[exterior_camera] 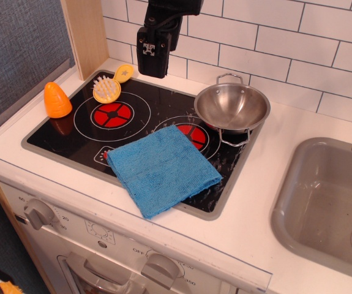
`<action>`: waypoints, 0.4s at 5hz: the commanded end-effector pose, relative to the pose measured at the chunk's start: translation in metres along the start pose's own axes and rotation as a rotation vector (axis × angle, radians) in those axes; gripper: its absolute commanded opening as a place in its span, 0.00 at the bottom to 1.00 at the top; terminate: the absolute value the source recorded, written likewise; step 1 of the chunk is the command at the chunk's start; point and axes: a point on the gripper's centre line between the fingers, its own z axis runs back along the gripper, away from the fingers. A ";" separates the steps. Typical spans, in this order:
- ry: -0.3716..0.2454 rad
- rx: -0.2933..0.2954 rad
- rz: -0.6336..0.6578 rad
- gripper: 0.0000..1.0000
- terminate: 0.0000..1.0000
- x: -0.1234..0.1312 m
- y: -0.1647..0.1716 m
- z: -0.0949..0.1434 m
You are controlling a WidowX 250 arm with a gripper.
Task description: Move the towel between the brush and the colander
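The tool (152, 58) hangs from a black arm at the far side of the scene, above the far edge of the stovetop (59, 131), with white wall tiles behind it. It points downward and carries nothing; whether its jaws stand apart or together I cannot tell from this angle.

The towel (161, 168), bright blue and folded into a rough square, lies flat on the near right part of the black stovetop. It covers part of the right-hand red burner ring (194, 136), and its near corner hangs past the grey rim of the stovetop onto the white counter (267, 190).

The brush (111, 86), yellow-orange with pale bristles facing up, rests at the far left of the stovetop, just beyond the left red burner ring (110, 114) and just left of the tool. The colander (232, 107), a shiny steel bowl with thin wire loop handles, sits at the far right corner of the stovetop, just beyond the towel and apparently clear of it.

An orange cone-shaped toy (57, 100) stands upright at the left edge of the stovetop, near the brush. A grey sink basin (298, 202) lies in the counter at the right, well apart from the towel.
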 end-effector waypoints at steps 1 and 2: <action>0.000 0.000 0.000 1.00 0.00 0.000 0.000 0.000; 0.002 -0.002 0.046 1.00 0.00 -0.010 0.002 -0.001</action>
